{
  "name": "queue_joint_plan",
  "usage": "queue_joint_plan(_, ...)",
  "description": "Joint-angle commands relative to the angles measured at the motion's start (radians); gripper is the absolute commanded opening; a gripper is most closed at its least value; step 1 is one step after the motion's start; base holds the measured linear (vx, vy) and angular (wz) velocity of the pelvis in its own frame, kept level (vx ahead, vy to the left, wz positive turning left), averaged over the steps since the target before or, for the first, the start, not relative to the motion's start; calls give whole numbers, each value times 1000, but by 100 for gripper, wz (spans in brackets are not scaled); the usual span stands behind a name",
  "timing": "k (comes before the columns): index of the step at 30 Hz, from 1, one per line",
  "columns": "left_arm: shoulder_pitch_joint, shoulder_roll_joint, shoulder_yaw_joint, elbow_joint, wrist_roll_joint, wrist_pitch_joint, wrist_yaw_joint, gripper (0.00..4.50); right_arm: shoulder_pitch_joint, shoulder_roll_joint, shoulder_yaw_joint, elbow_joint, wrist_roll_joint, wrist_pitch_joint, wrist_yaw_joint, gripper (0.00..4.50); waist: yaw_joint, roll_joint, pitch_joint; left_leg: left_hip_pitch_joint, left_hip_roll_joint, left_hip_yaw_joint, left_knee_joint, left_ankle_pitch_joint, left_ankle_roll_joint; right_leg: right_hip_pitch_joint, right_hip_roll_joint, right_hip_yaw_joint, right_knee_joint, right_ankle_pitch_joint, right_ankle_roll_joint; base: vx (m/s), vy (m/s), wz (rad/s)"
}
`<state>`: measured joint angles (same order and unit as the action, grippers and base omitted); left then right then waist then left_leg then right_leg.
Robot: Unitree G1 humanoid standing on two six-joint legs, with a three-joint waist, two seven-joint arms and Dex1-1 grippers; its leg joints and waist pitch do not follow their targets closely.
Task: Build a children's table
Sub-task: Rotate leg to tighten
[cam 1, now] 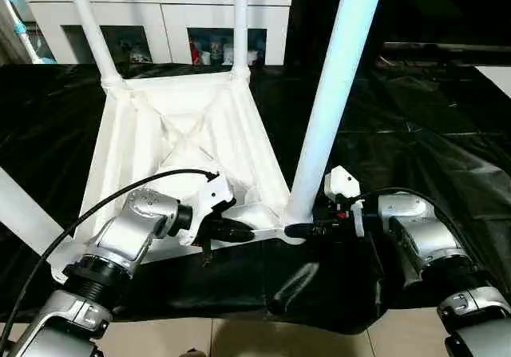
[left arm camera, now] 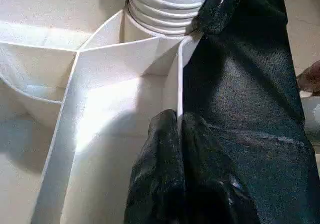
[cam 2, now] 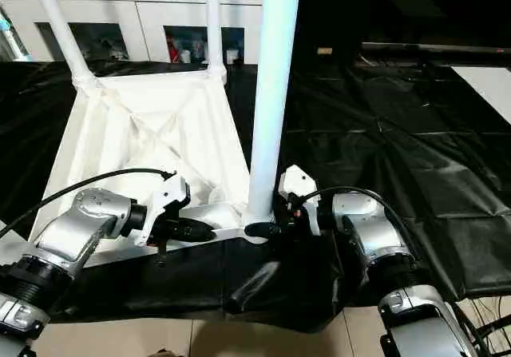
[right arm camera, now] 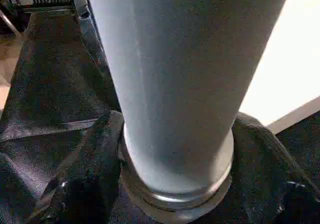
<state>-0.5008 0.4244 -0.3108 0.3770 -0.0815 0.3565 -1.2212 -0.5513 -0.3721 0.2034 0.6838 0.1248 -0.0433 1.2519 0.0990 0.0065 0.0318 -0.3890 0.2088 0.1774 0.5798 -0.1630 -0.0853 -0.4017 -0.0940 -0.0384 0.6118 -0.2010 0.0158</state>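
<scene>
Left fingers [left arm camera: 170, 134] clenched on table top [cam 1: 184, 125] rim; right fingers [right arm camera: 100, 149] straddle near leg [cam 1: 335, 93] base, grip unclear.

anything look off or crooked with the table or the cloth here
Nothing looks broken or spilled. The table top lies upside down with its legs up; the far-left leg leans outward, while the near leg stands nearly straight. The black cloth is bunched and sagging over the near edge.
</scene>
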Motion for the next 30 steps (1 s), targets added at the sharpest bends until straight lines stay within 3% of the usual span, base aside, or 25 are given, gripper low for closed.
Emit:
queue_joint_plan(1,6,-6,-32,-11,-6,14,-27,0,-9,6,-11,12,3,4,-8,272,-4,-8,-59,20,14,8,-57,-152,93,48,-27,19,-52,-5,-274,0,0,0)
queue_joint_plan(4,-4,-29,-27,18,14,12,27,0,3,51,-44,27,19,20,-93,270,-7,-6,-57,19,14,7,-59,-164,87,48,-27,19,-53,-15,-275,0,0,0)
queue_joint_plan(5,-26,-72,-13,62,27,10,101,0,-1,109,-91,72,31,19,-232,270,-13,-4,-54,18,14,7,-61,-184,78,43,-29,21,-55,-39,-273,0,0,0)
queue_joint_plan(6,-27,-75,-12,64,27,10,105,0,-1,112,-93,74,32,19,-239,270,-15,-5,-52,20,13,7,-63,-206,67,42,-30,22,-61,-72,-269,0,0,0)
queue_joint_plan(7,-50,-126,7,109,32,14,179,0,-13,168,-139,128,40,10,-389,270,-17,-1,-50,23,13,2,-69,-254,39,43,-33,22,-67,-148,-257,0,0,0)
queue_joint_plan(9,-61,-150,13,130,33,13,211,0,-20,190,-155,152,44,10,-448,270,-27,-1,-48,25,13,-3,-76,-316,-7,41,-35,22,-75,-243,-225,0,0,0)
queue_joint_plan(10,-74,-181,21,157,35,11,251,0,-28,217,-169,180,44,1,-514,270,-30,-1,-49,24,11,-4,-76,-319,-10,42,-35,22,-75,-250,-217,0,0,0)
queue_joint_plan(11,-90,-216,31,193,36,7,297,0,-39,245,-180,212,37,-9,-598,269,-34,5,-49,25,10,-5,-76,-327,-10,40,-33,21,-77,-251,-213,0,0,0)
queue_joint_plan(14,-133,-293,37,287,54,-5,407,0,-75,314,-192,299,-1,-26,-832,269,-44,3,-48,24,6,-4,-76,-341,-14,36,-31,21,-84,-272,-205,0,0,0)
queue_joint_plan(15,-151,-320,40,325,65,-13,459,0,-89,342,-188,330,-24,-27,-935,269,-44,9,-49,26,6,-4,-76,-337,-20,32,-32,22,-86,-276,-200,0,0,0)
queue_joint_plan(18,-181,-358,44,391,90,-34,527,0,-115,397,-208,387,-43,-31,-1070,269,-42,6,-50,25,4,-3,-75,-341,-13,33,-32,22,-89,-281,-187,0,0,0)
queue_joint_plan(21,-191,-365,39,421,110,-52,526,0,-141,447,-197,432,-69,-41,-1133,269,-41,8,-52,22,4,-5,-78,-337,-6,33,-31,20,-88,-271,-176,0,0,0)
queue_joint_plan(25,-190,-357,36,428,120,-69,513,0,-151,478,-214,449,-36,-60,-1079,269,-42,4,-50,23,6,-5,-81,-374,2,32,-32,19,-91,-291,-164,0,0,0)
queue_joint_plan(27,-186,-345,31,426,121,-83,489,0,-152,489,-233,445,-16,-91,-1061,339,-42,2,-50,22,7,-6,-83,-375,6,31,-34,20,-94,-303,-158,0,0,0)
queue_joint_plan(30,-182,-334,30,424,121,-96,462,0,-159,484,-238,443,-27,-129,-1056,360,-42,2,-52,20,7,-5,-84,-359,11,32,-34,20,-93,-285,-162,0,0,0)
